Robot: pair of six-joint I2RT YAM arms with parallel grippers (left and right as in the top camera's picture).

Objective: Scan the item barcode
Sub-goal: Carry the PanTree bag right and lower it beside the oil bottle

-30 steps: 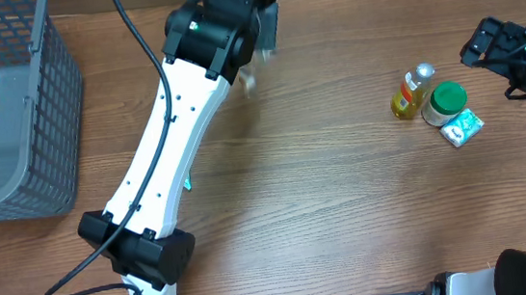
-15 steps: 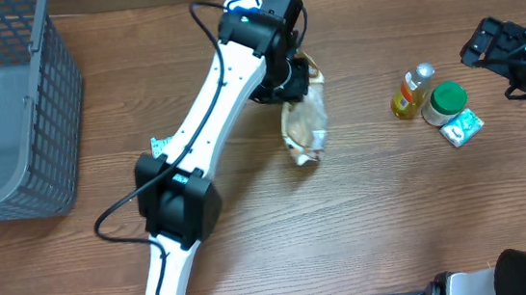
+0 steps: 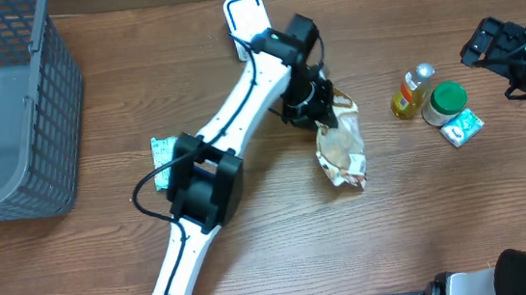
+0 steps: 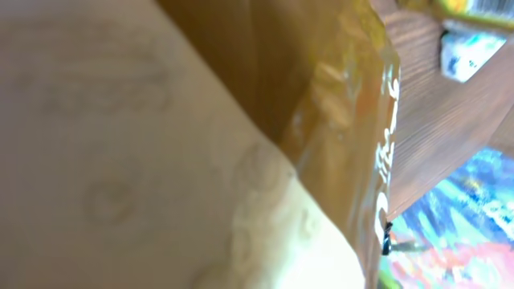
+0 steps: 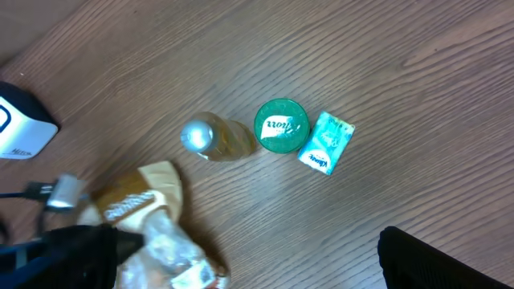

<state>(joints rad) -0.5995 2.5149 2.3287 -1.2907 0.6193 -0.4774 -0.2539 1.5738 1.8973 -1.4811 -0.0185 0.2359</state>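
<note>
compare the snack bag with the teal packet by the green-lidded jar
The snack bag is tan and crinkled, the teal packet flat. The snack bag is much larger than the teal packet. The left tool grips the snack bag; the teal packet lies free beside the green-lidded jar.

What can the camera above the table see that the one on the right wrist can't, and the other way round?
Overhead only: the wire basket at the left edge and a teal sachet beside the left arm. Right wrist only: lettering on top of the green-lidded jar. Both: that jar, the bottle, the teal packet beside them, the white scanner, and the snack bag in the left fingers.
</note>
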